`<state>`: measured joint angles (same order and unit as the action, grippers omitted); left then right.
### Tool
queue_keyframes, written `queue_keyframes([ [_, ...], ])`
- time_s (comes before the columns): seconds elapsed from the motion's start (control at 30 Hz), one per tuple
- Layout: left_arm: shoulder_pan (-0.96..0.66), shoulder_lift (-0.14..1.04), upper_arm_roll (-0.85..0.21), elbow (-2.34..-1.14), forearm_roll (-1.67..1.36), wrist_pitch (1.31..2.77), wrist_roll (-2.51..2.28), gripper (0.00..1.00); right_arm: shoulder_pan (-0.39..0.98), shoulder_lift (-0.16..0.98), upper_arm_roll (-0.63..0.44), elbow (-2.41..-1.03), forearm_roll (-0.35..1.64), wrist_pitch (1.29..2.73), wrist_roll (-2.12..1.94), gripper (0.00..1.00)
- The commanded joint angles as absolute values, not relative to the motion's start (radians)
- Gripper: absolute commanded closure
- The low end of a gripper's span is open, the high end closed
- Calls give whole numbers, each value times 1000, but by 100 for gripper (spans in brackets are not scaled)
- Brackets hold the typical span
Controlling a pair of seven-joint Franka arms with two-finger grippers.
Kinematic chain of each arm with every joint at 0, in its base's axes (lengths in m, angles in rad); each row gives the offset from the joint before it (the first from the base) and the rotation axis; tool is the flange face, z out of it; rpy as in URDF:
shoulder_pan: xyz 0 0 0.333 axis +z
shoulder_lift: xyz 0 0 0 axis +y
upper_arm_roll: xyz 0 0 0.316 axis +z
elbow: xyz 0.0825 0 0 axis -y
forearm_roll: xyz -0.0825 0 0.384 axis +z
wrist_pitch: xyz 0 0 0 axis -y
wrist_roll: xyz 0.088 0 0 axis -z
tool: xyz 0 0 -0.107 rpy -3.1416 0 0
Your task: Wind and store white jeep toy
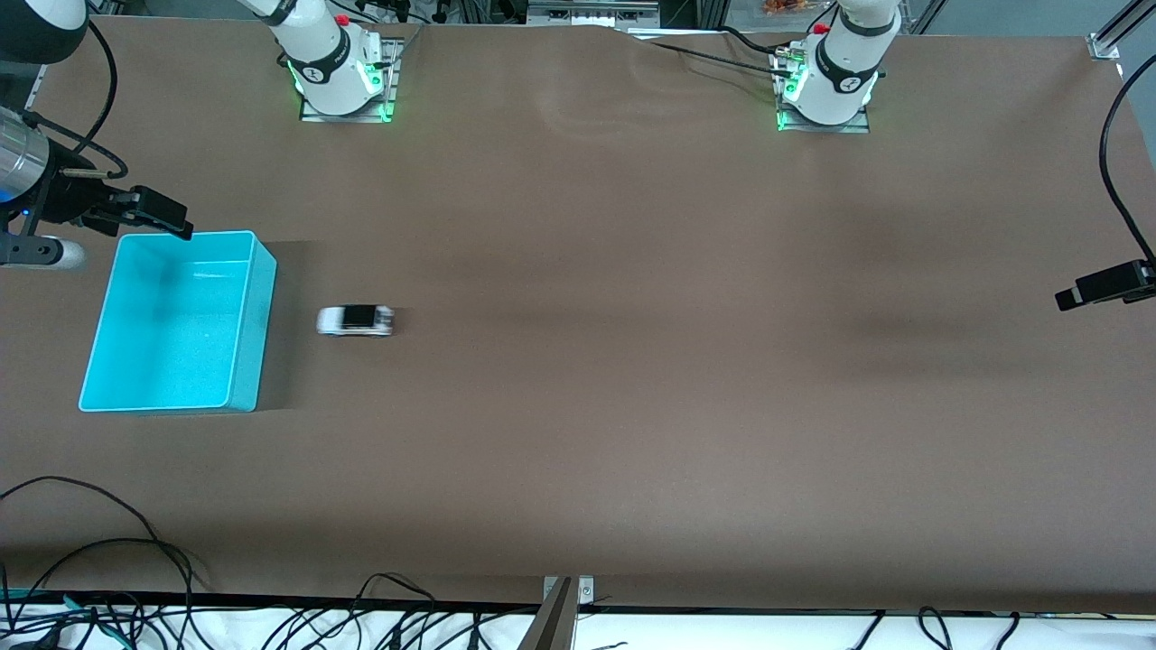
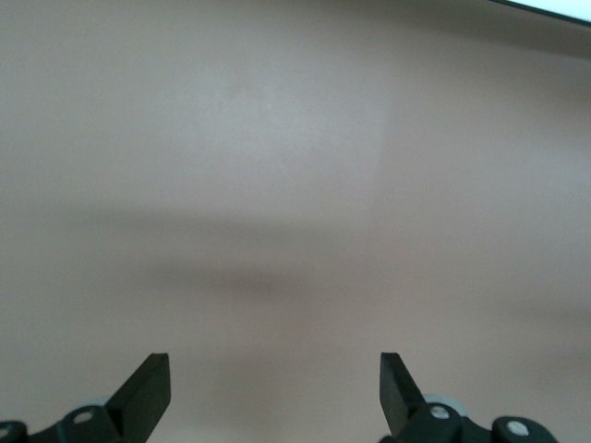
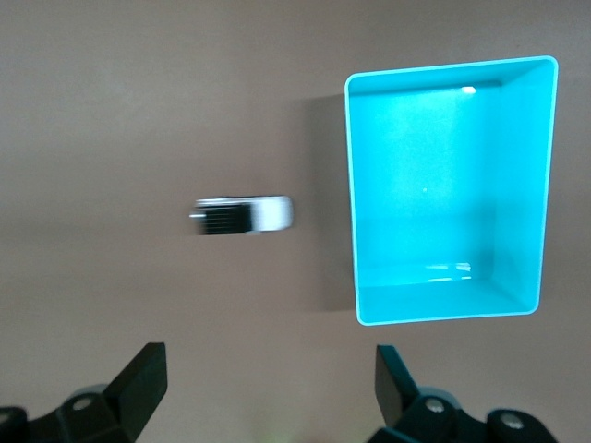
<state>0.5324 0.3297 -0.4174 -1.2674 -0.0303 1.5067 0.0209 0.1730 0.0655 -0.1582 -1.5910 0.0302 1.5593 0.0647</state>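
Observation:
The white jeep toy [image 1: 355,320] stands on the brown table beside the cyan bin [image 1: 256,325], on the side toward the left arm's end. It looks smeared along its length. In the right wrist view the jeep [image 3: 245,215] lies a short way from the empty bin [image 3: 351,185]. My right gripper [image 1: 153,217] hangs high in the air at the right arm's end of the table, open and empty [image 3: 272,355]. My left gripper [image 1: 1097,287] is up in the air at the left arm's end, open and empty [image 2: 275,365], with only bare table under it.
Loose black cables [image 1: 108,542] lie along the table edge nearest the front camera. A cable [image 1: 1115,171] hangs at the left arm's end. Both arm bases [image 1: 339,72] stand at the edge farthest from the front camera.

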Motion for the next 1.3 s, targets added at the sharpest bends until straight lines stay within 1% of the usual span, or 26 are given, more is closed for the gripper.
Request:
queue_keyframes([
  [0.0,500,339,-417,-1210,3,1489,109,0,172,48,-160,-1603,49,1555,74,0],
  [0.23,382,305,-414,-1210,153,1486,83,0,173,51,-158,-1569,38,1559,71,0],
  [0.33,377,275,-416,-1210,152,1485,29,0,173,48,-158,-1569,44,1555,74,0],
  [0.6,368,265,-411,-1213,153,1456,-130,0,173,57,-160,-1572,52,1546,57,0],
  [0.8,322,178,-397,-1295,149,1459,-127,0,178,75,-158,-1574,49,1545,49,0],
  [0.93,290,89,-393,-1397,118,1460,-127,0,178,78,-158,-1575,41,1539,-40,0],
  [1.0,267,54,-359,-1442,68,1462,-130,0,178,80,-158,-1577,41,1539,-122,0],
  [1.1,187,3,-290,-1520,25,1473,-132,0,173,90,-161,-1575,41,1542,-253,0],
  [1.17,143,-32,-259,-1566,8,1494,-132,0,170,92,-161,-1574,38,1545,-322,0],
  [1.27,124,-86,-229,-1638,-18,1555,-126,0,170,110,-161,-1575,37,1543,-420,0],
])
